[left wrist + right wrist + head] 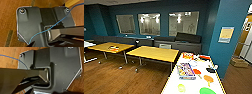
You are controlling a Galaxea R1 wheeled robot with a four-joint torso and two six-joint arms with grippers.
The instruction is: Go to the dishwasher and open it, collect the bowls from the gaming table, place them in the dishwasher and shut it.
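The gaming table [171, 86] runs from the lower right of the head view away from me, long, narrow and white-topped. On it lie a colourful board-game box [185, 70], an orange-red box [187, 55] at the far end, and small items: a bright green round one [206, 90], a pale green one [181, 87], an orange one [208, 78] and a red one [197, 71]. Which of these are bowls I cannot tell. The dishwasher is out of view. Both wrist views look down past the robot's dark plate onto wooden floor [8, 25].
Two yellow tables [155, 53] [111, 46] on thin legs stand ahead on the wooden floor [121, 80]. A grey sofa [184, 41] lines the teal back wall under interior windows. A teal pillar [231, 50] rises right of the gaming table, with a cardboard box [239, 62] beyond it.
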